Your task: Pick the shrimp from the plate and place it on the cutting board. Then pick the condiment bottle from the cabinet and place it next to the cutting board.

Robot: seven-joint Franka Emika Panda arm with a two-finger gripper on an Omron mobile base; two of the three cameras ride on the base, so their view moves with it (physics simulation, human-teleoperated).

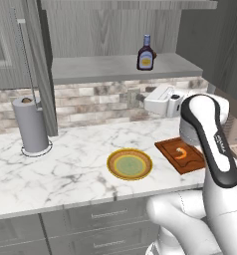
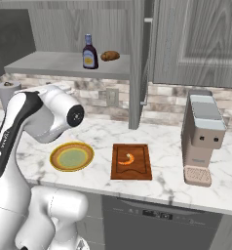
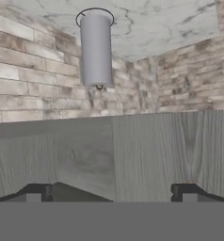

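On the marble counter (image 1: 65, 164) in the left base view, the shrimp (image 1: 181, 153) already lies on the cutting board (image 1: 182, 155), to the right of the plate (image 1: 129, 164), which now holds nothing. The condiment bottle (image 1: 146, 53) stands upright on the shelf of the cabinet (image 1: 115, 67), above and behind the board, so fetching it appears to be the step in hand. A paper towel roll (image 1: 31, 124) stands at the far left beside the open cabinet door (image 1: 41, 64), and the robot's white hand is in front of the brick wall below the shelf.

In the right base view, the bottle has a brown lump (image 2: 110, 56) just beside it on its right; a careless reach could likely knock that lump off the shelf or close on it instead of the bottle. The bottle is tall and narrow, so a sideways nudge would probably tip it. The shelf edge and the door also crowd the approach, and the arm could clip them. A coffee machine (image 2: 202, 144) stands to the right of the board, leaving free counter on both sides of it.

In the hand view, the gripper (image 3: 112, 194) has its two tips spread wide apart with nothing between them, facing the wood-grain cabinet, brick wall and towel roll rather than the bottle.
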